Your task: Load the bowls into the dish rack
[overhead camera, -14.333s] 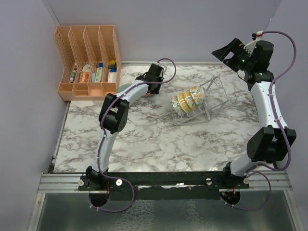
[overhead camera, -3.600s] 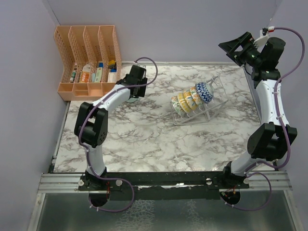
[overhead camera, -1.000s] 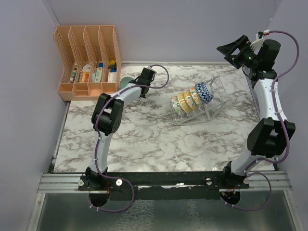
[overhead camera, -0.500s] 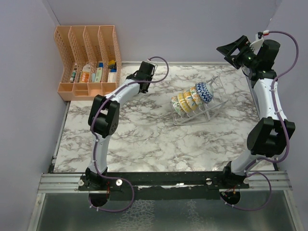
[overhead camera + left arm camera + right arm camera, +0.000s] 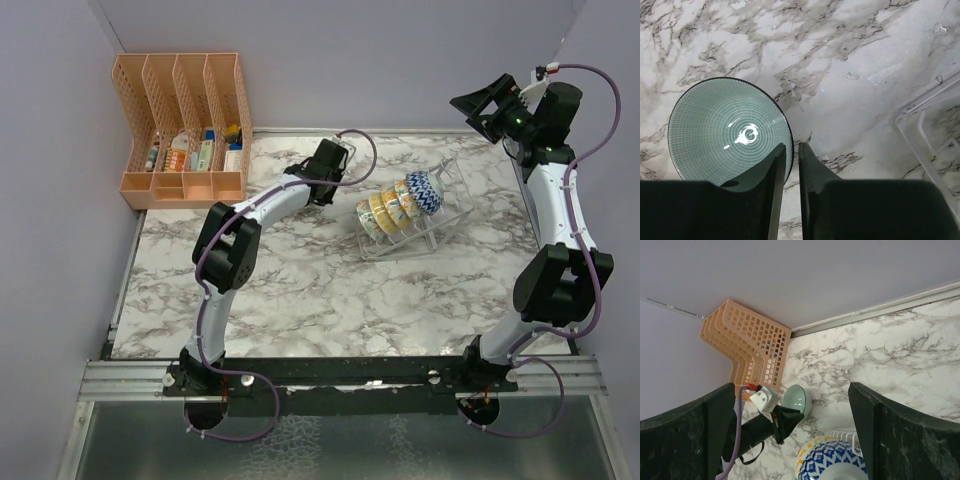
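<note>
Surroundings: marble table (image 5: 300, 290) with an orange slotted organizer (image 5: 180, 90) at the rear left corner, small bottles and packets in its lower trays; their labels are too small to read, and no other writing is legible. Dish rack (image 5: 440, 220) stands right of centre, tilted, holding a row of patterned bowls (image 5: 385, 210) on edge; the rearmost is a blue-and-white zigzag bowl (image 5: 425, 192). Left gripper (image 5: 791, 146) is pinched onto the right rim of the teal bowl (image 5: 725, 130), one finger inside the rim, the other outside, only a narrow slit between them. The bowl sits just left of the rack; bare marble lies between them, and a clear corner of the rack shows at the right edge of the left wrist view. Cannot tell whether the bowl touches the marble. Right gripper (image 5: 480, 100) hangs high over the rear right corner, fingers spread wide, holding nothing.
</note>
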Robot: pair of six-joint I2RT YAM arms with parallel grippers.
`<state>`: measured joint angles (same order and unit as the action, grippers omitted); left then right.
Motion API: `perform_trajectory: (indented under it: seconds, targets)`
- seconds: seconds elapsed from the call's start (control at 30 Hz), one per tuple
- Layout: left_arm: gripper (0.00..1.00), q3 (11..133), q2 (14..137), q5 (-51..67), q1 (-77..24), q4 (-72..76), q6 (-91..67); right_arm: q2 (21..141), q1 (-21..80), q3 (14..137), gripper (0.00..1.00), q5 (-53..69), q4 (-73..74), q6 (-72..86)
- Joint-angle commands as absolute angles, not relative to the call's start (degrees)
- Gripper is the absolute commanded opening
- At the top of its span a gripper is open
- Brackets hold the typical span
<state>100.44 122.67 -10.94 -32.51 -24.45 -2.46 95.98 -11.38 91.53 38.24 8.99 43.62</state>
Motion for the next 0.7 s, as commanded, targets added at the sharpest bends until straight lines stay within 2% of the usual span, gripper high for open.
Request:
perform_trajectory:
  seconds: [0.0,0.07,0.17,0.43,0.5,0.57,0.67]
  targets:
    - [0.21,100.1,121.0,-11.8,-32.6,-23.1,-1.4,95.5,-11.9,92.2,0.95,37.5,8.5,42.9]
    - [0.21,99.5,120.9,-11.8,-32.7,-22.9,-1.1,95.3,-11.9,92.3,0.95,37.5,8.5,42.9]
    - [0.28,98.3,120.9,-12.4,-32.9,-22.6,-0.7,95.2,-11.9,92.2,0.95,37.6,8.5,42.9]
    - [0.3,96.0,121.6,-15.0,-33.1,-21.4,1.5,94.9,-11.9,92.1,0.95,37.7,8.4,43.1]
    - [0.26,96.1,121.9,-15.3,-33.2,-21.4,1.6,94.8,-11.9,92.2,0.95,37.7,8.5,43.0]
    - [0.18,95.9,121.5,-15.3,-33.2,-21.4,1.8,94.8,-11.9,92.1,0.95,37.5,8.5,43.1]
    - [0.16,95.3,121.3,-15.8,-33.1,-21.0,2.5,94.7,-11.8,92.2,0.95,37.5,8.6,43.1]
